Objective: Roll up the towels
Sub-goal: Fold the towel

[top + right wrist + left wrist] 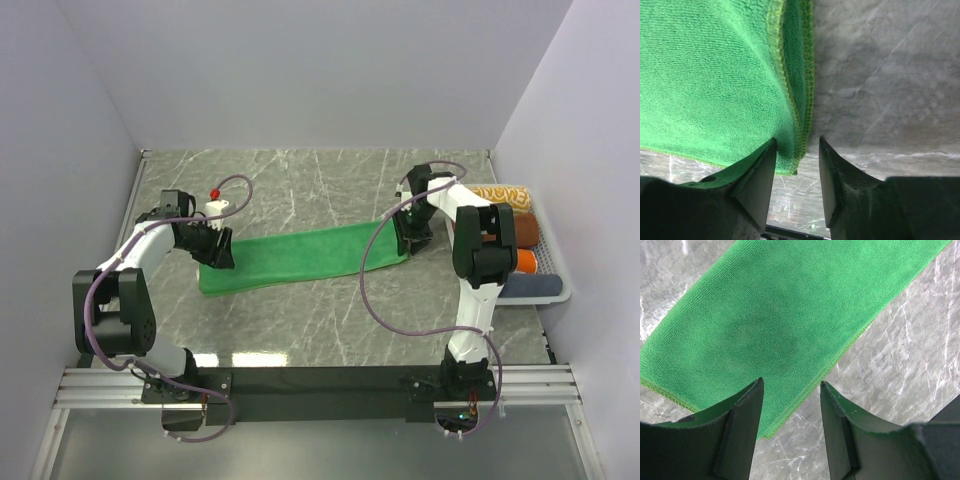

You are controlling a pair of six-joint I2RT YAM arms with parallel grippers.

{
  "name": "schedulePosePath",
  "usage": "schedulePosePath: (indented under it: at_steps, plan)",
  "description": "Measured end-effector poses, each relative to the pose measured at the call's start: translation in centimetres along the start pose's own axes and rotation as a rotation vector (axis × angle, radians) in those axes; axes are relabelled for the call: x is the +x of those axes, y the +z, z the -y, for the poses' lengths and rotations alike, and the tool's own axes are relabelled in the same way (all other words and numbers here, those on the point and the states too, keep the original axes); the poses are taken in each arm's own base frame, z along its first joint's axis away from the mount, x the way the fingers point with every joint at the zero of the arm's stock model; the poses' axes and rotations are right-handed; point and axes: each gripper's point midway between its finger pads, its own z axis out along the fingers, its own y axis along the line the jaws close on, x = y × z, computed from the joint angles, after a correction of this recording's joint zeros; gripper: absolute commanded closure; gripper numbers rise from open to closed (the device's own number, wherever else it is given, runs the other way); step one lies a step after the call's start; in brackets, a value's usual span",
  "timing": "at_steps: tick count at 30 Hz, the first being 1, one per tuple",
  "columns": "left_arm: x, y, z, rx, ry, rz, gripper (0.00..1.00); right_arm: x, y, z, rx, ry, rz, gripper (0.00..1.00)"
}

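1. Bright green terry cloth towel (300, 258), folded into a long strip, lies flat on grey marble table (300, 180) btwn the arms.
2. Left gripper (791, 382): jaws apart, nothing pinched, towel edge below the gap.
3. Right gripper (797, 140): also released, folded corner in the gap.
4. Rolled towels (505, 192) in white tray (562, 282), far right.

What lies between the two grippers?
The green towel lies flat as a long strip, reaching from the left gripper to the right gripper; the top external view shows this.
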Motion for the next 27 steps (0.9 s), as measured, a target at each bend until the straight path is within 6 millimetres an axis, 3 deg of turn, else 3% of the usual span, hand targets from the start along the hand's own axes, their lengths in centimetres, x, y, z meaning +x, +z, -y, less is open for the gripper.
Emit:
schedulePosePath:
  at_steps: [5, 11, 14, 15, 18, 24, 27]
  plan:
    - [0.1, 0.0, -0.1, -0.005, 0.0, -0.002, 0.45, -0.6, -0.3, -0.4, -0.02, 0.009, 0.018, 0.5]
    - [0.1, 0.0, -0.2, -0.013, 0.0, -0.004, 0.45, -2.1, 0.2, -0.7, -0.042, 0.019, 0.038, 0.57]
    - [0.1, 0.0, -0.3, -0.018, -0.001, -0.006, 0.45, -2.2, 0.3, -0.8, -0.047, 0.021, 0.034, 0.68]
    - [0.1, 0.0, -0.3, -0.019, -0.001, -0.007, 0.44, -2.2, 0.4, -0.8, -0.049, 0.022, 0.032, 0.81]
    - [0.2, 0.0, -0.4, -0.022, -0.001, -0.009, 0.44, -2.1, 0.5, -1.0, -0.07, 0.024, 0.024, 1.0]
    - [0.3, -0.1, -0.6, -0.033, -0.001, -0.014, 0.43, -1.9, 0.2, -0.3, -0.074, 0.033, 0.016, 1.0]
    - [0.2, -0.3, -0.7, -0.04, -0.004, -0.009, 0.41, -1.9, -0.6, 1.1, -0.061, 0.043, 0.012, 1.0]
